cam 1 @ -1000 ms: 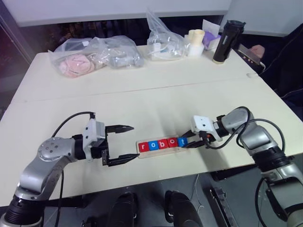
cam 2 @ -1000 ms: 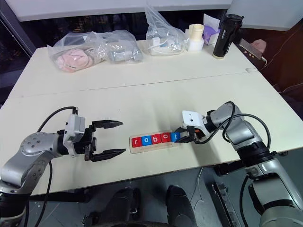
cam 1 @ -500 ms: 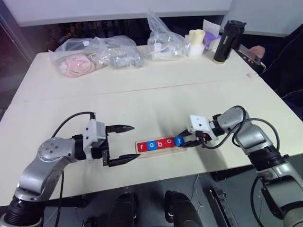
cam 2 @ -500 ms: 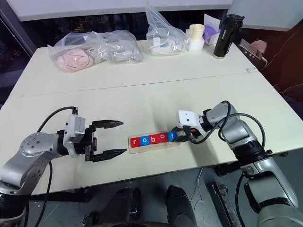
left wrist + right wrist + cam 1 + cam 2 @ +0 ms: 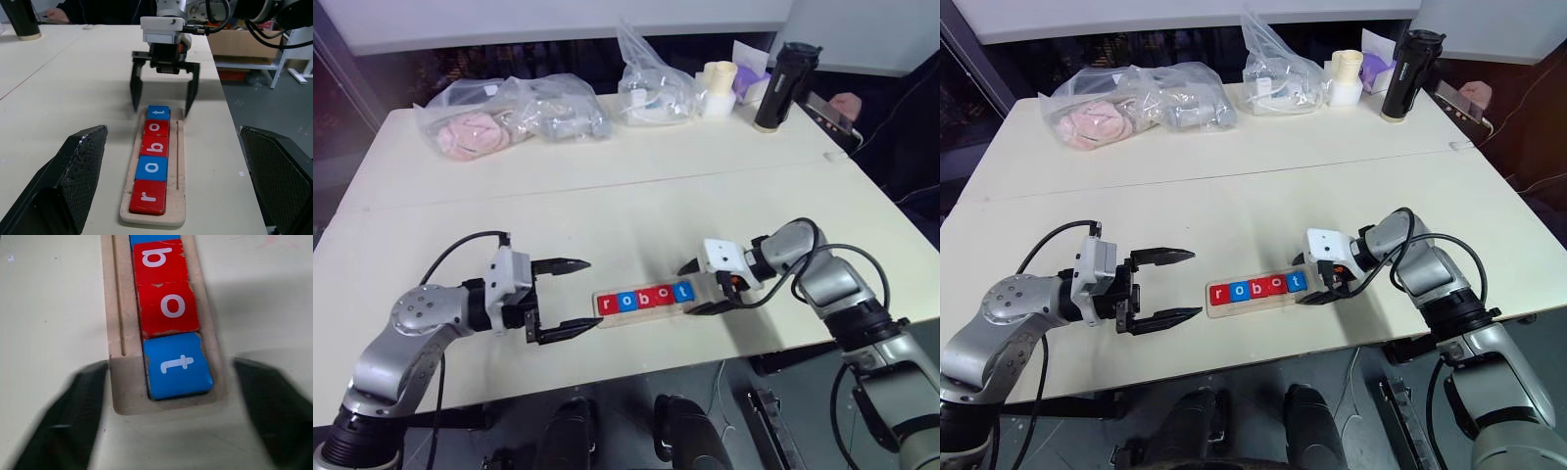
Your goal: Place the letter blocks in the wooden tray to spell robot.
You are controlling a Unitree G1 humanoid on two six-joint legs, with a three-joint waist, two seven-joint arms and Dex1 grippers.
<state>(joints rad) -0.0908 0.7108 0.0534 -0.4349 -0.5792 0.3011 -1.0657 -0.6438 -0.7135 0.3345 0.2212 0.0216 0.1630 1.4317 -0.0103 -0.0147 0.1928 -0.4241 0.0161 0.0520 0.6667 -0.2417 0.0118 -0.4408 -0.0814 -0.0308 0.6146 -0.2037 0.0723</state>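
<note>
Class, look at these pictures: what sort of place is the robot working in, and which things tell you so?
Probably a lab or office workroom: a plain pale table holding bagged items and a dark flask, with metal shelving and a cardboard box beside it.

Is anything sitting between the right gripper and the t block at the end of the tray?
Nothing visible does. The right gripper stands open just past the end of the wooden tray, its jaws straddling that end. The blue t block lies in the tray, last after r, o, b, o, with only bare tray edge and table before it.
</note>
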